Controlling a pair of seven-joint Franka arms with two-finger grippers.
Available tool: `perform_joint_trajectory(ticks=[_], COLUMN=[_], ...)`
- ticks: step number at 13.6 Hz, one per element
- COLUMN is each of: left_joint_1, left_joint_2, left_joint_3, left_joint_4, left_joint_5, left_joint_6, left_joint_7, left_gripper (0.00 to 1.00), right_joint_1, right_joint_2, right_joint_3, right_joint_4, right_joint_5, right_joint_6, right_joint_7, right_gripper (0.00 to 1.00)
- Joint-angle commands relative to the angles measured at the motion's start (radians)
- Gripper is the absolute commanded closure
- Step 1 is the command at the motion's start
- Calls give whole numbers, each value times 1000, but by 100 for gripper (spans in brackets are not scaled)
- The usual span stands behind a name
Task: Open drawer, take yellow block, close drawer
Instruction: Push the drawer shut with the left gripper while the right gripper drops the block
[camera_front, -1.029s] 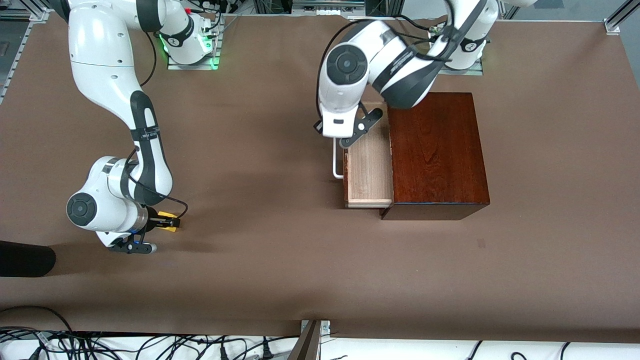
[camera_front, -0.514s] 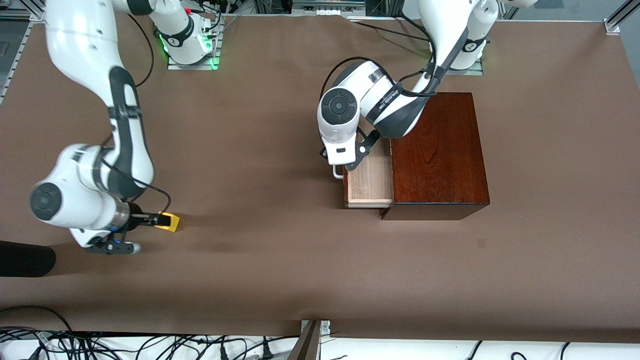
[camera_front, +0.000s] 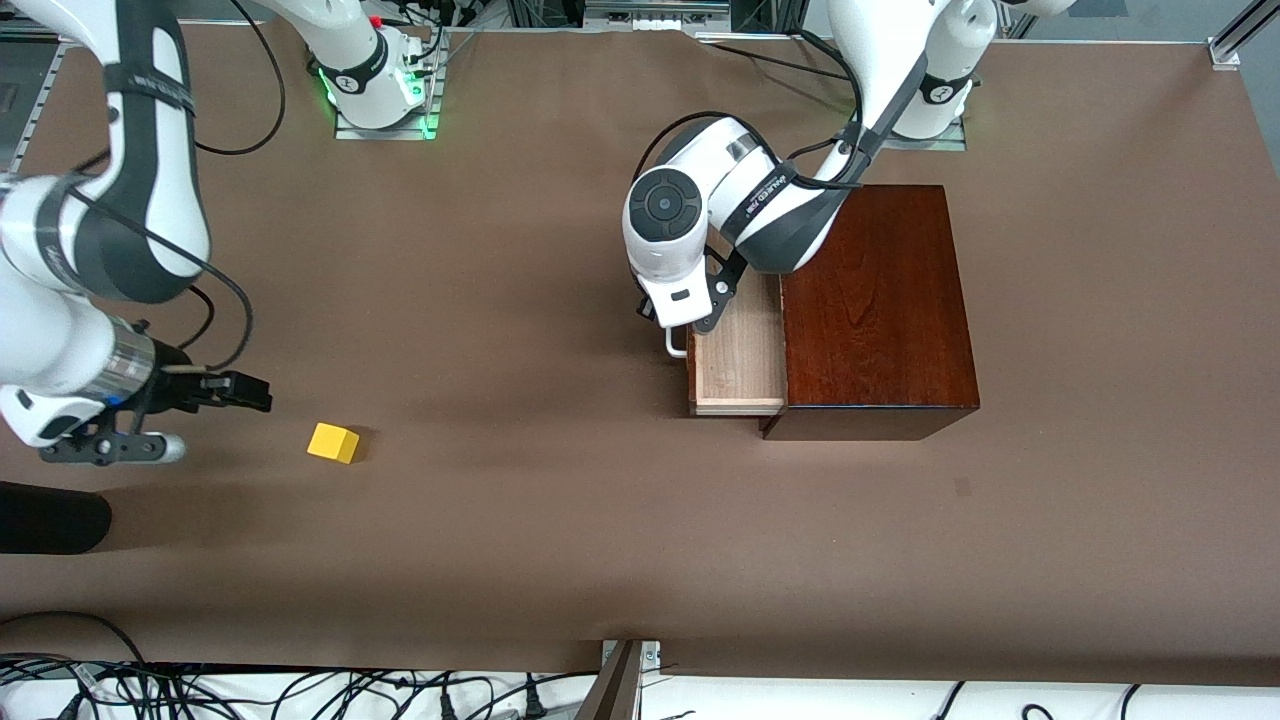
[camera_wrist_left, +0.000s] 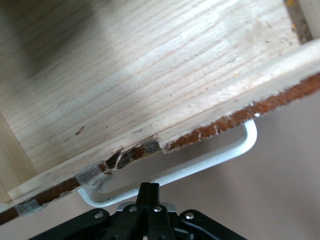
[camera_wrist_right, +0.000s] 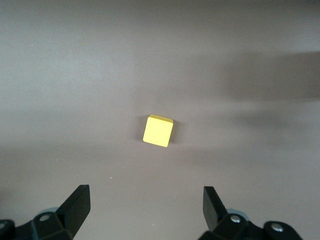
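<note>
The yellow block (camera_front: 333, 442) lies alone on the brown table toward the right arm's end; the right wrist view shows it (camera_wrist_right: 158, 131) below and ahead of the jaws. My right gripper (camera_front: 255, 391) is open and empty in the air, beside the block and apart from it. The drawer (camera_front: 741, 362) is pulled out of the mahogany box (camera_front: 876, 310), its pale tray empty. My left gripper (camera_front: 678, 328) is shut, with its fingertips (camera_wrist_left: 149, 191) together against the outside of the white bar handle (camera_wrist_left: 200, 162), not around it.
A black object (camera_front: 50, 516) lies at the table's edge nearer the front camera, at the right arm's end. Cables (camera_front: 300, 690) run along the edge nearest the front camera. Bare brown table lies between the block and the drawer.
My right gripper opened, let go of the yellow block on the table and drew up and away toward the right arm's end. My left gripper came down to the drawer handle.
</note>
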Motion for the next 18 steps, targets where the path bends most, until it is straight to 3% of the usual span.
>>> perform_joint_trajectory(ticks=[1,9,15,18], left_joint_1=[-17,-50,9,21], left_joint_2=[33,28,11,1], left_joint_3=[12,-3,-3,-3], left_joint_4=[47,59,41,34], left_joint_5=[25,194,176,136], left_joint_6=[-13,-38,-32,-32], left_joint_7=[-57,-105,-105,-103], left_gripper=[100,100,100,100], right_joint_1=[1,5,48,47], right_joint_2=[-24,-107,-207,-279], right_joint_3=[-4,1,7,4], right_joint_4=[-25,-25,-34,-89], right_joint_5=[-15,-17,-122,-145], right_joint_6=[-8,-75,-201,-233], right_joint_7=[-1,2,60,39], right_gripper=[0,0,0,0])
